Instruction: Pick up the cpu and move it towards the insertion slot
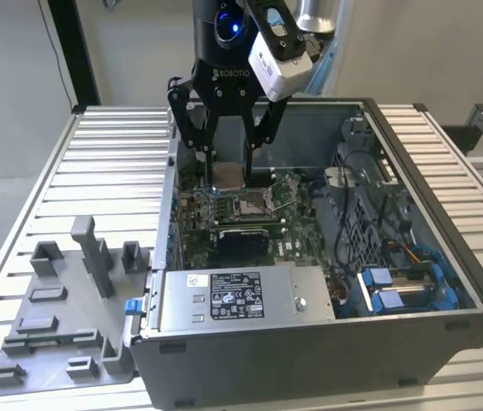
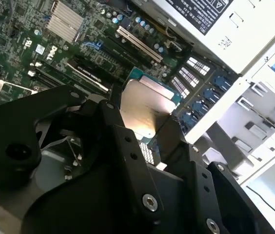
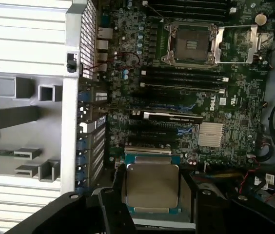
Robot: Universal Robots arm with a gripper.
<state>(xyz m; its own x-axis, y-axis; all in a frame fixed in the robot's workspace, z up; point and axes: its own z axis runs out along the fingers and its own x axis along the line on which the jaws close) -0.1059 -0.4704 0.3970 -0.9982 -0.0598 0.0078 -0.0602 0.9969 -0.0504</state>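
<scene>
While clamped on cpu (image 1: 227, 177) edges, gripper (image 1: 229, 169) hangs above motherboard (image 1: 297, 235); insertion slot (image 1: 248, 205) just nearer, case walls (image 1: 310, 137) clear.

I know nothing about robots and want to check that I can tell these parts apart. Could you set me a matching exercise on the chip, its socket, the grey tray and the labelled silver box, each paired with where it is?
Things:
1. the cpu
2. the insertion slot
3. the grey tray
4. the silver box

Places:
A. on the slatted table, at the exterior view's left of the case
B. on the motherboard, nothing seated in it
C. held in the gripper above the motherboard
D. inside the case, along its near wall

Pairs: 1-C, 2-B, 3-A, 4-D.
</scene>
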